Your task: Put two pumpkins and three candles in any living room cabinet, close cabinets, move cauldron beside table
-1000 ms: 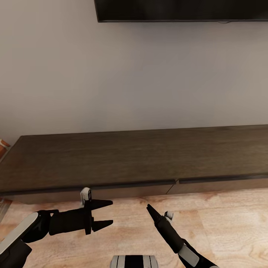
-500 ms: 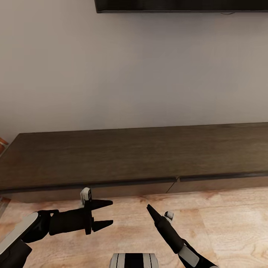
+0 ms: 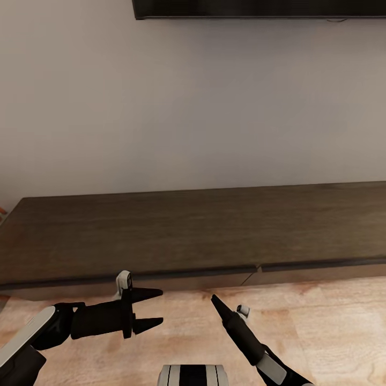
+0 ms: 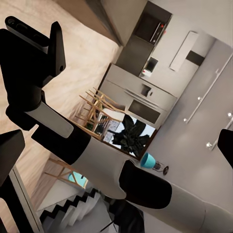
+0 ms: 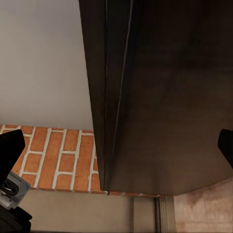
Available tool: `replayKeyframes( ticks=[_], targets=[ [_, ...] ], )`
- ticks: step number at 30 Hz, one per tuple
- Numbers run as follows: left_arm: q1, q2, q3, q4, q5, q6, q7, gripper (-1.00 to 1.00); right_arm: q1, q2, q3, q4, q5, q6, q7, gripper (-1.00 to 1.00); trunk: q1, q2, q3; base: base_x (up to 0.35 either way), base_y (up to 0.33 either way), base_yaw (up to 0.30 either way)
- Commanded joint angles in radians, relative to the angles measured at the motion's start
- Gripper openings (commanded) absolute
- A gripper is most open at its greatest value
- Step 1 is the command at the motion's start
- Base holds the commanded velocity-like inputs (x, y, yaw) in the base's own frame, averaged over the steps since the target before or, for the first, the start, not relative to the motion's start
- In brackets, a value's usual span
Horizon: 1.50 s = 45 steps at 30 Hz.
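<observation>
Pale wall is taking up most of the head view, with the lower edge of a dark screen hanging along the top. Below it the cabinet is stretching across the whole width, its wood-grain top bare and its front panels sitting flush, with only a thin seam showing where two panels are meeting. Light wooden floor is running in front of it. The left gripper is hovering low over the floor just in front of the cabinet, pointing toward the robot's right, its two dark fingers standing well apart with nothing between them. The right gripper is pointing up toward the cabinet front near the seam, and it is seen edge-on in the head view, so its fingers are reading as one thin point there; in the right wrist view its fingertips are sitting at opposite edges of the picture, spread wide and holding nothing. That same view is looking along the cabinet toward a band of red brick under the pale wall. In the left wrist view the right arm is crossing the picture in black and grey, and behind it a kitchen with grey cupboards, wooden chairs and a dark leafy plant is showing.
</observation>
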Motion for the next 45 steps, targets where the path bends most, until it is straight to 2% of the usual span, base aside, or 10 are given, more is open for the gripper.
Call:
replayKeyframes(
  ticks=[1, 10, 17, 45],
  targets=[
    [-0.001, 0.001, -0.001, 0.0, 0.011, 0.0, 0.009, 1.0, -0.001, -0.001, 0.008, 0.0, -0.009, -0.004, 0.002, 1.0, 0.0, 0.0, -0.001, 0.062, 0.0, 0.0],
    [-0.001, 0.001, 0.001, -0.001, 0.011, 0.0, 0.009, 1.0, -0.001, -0.001, 0.009, -0.002, -0.009, -0.005, 0.002, 1.0, 0.0, 0.0, -0.001, 0.059, 0.005, 0.0],
    [-0.001, 0.001, 0.001, 0.0, 0.011, 0.0, 0.009, 1.0, -0.001, -0.001, 0.029, -0.002, -0.009, -0.006, 0.002, 1.0, 0.0, 0.0, -0.001, 0.025, 0.003, 0.0],
    [-0.001, 0.001, 0.001, -0.001, 0.011, 0.0, 0.009, 1.0, -0.001, -0.001, 0.031, -0.002, -0.01, -0.005, 0.002, 1.0, 0.0, 0.0, -0.001, 0.041, 0.0, 0.0]
  ],
)
